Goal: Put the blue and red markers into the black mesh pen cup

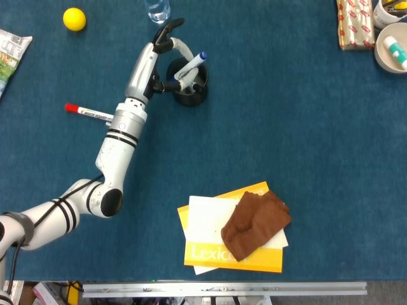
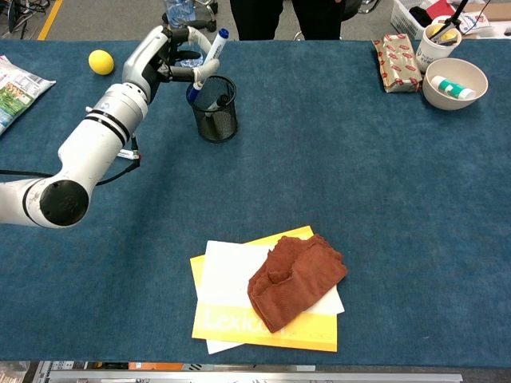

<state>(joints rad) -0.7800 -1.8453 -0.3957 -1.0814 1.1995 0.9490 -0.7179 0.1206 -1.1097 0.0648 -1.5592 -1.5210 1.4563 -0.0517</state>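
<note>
The silver-and-black left hand (image 2: 169, 57) pinches the white-barrelled blue marker (image 2: 205, 64) near its middle, tilted, lower end over the rim of the round black mesh pen cup (image 2: 214, 112) on the far left of the blue felt-like table (image 2: 383, 199). The red-capped white marker (image 1: 91, 113) lies flat on the cloth left of the cup, beside the forearm. Near the front, a crumpled brown cloth (image 2: 294, 280) sits on white paper (image 2: 223, 287) over a yellow book (image 2: 263, 331).
</note>
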